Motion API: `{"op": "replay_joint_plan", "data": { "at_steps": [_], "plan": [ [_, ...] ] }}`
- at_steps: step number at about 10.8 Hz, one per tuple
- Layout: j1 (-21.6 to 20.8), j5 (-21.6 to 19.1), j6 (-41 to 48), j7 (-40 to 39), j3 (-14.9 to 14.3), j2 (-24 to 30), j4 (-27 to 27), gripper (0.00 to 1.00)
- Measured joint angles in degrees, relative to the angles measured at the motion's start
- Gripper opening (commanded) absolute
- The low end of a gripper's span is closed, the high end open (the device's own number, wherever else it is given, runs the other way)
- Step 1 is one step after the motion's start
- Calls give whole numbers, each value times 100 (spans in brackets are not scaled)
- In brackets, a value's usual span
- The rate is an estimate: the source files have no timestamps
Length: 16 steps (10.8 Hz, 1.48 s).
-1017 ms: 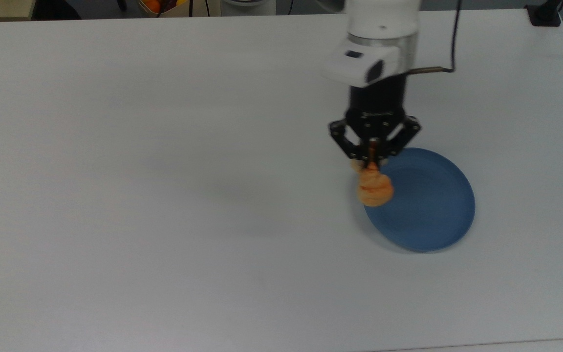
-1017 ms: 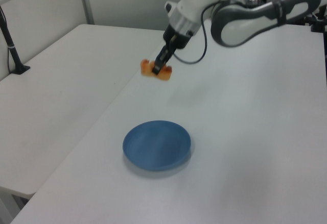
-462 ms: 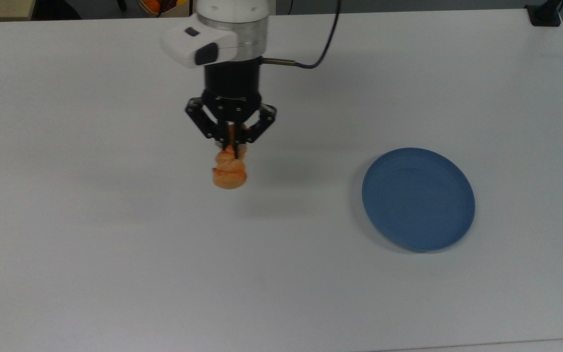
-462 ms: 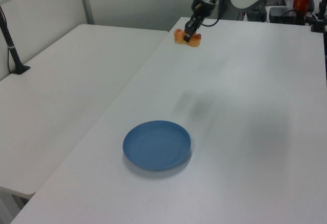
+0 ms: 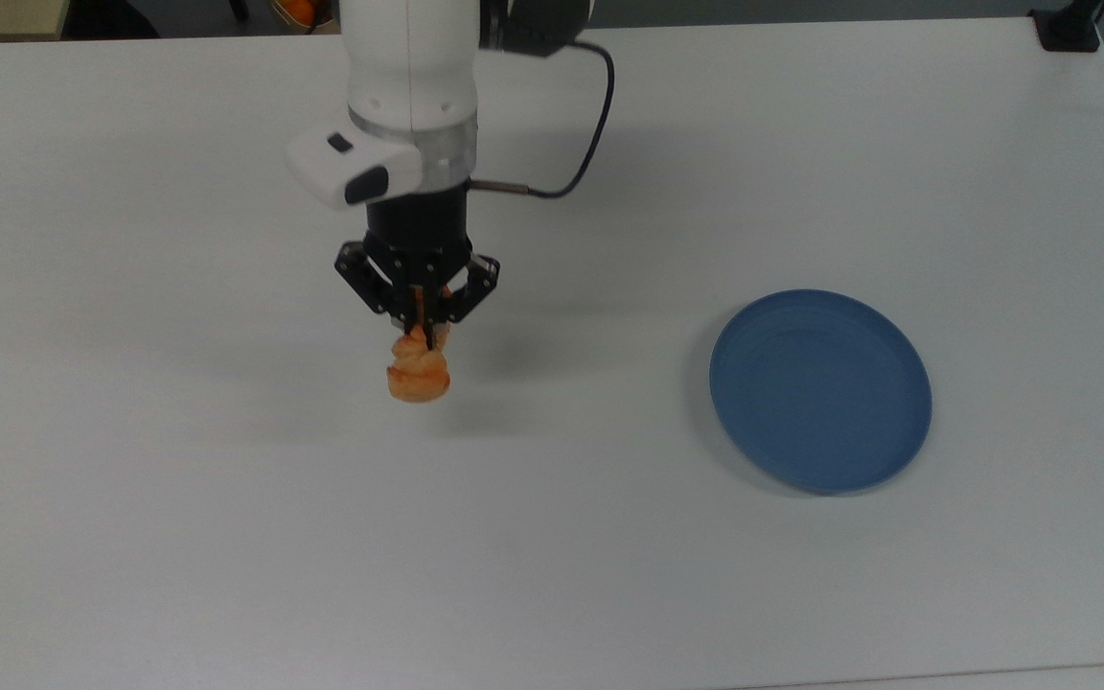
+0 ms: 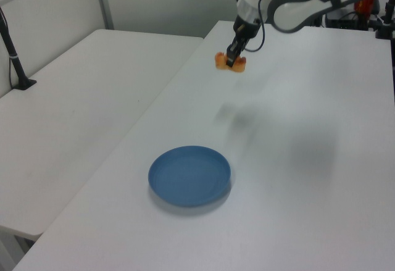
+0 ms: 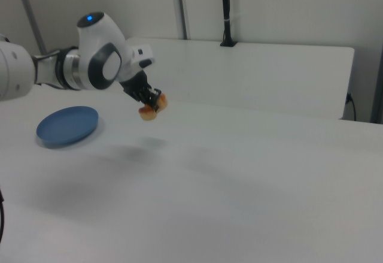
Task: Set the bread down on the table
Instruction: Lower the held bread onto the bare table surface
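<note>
The bread (image 5: 418, 372) is a small golden-orange braided roll hanging from my gripper (image 5: 425, 331), which is shut on its middle. It hangs in the air above the white table (image 5: 226, 527), well to the left of the blue plate in the top view. In the left view the bread (image 6: 230, 62) sits far behind the plate with my gripper (image 6: 231, 62) on it. In the right view the bread (image 7: 149, 109) hangs under my gripper (image 7: 152, 102), above its shadow on the table (image 7: 239, 185).
A round blue plate (image 5: 820, 391) lies empty on the top view's right; it is also seen as the plate (image 6: 189, 175) and the plate (image 7: 67, 125). A black cable (image 5: 583, 144) loops from the wrist. A second white table (image 6: 74, 116) adjoins on the left view's left.
My gripper carried the bread away from the plate's edge, leftward across the top view, then came lower and slightly toward the front edge over the last half second.
</note>
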State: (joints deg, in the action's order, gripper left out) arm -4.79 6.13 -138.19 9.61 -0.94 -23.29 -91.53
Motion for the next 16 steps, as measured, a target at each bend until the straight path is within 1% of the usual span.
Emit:
{"op": "replay_joint_plan", "data": {
  "at_steps": [3,11,14,15,16],
  "plan": [
    [-2,0,-580,8,26,-486,-10,0],
    [-2,0,-675,8,28,-781,-8,0],
    [-4,0,-1157,33,30,-1052,-10,1],
    [-6,0,-1192,66,33,-1162,-10,6],
    [-8,0,-1224,79,36,-1252,-9,17]
  ]
}}
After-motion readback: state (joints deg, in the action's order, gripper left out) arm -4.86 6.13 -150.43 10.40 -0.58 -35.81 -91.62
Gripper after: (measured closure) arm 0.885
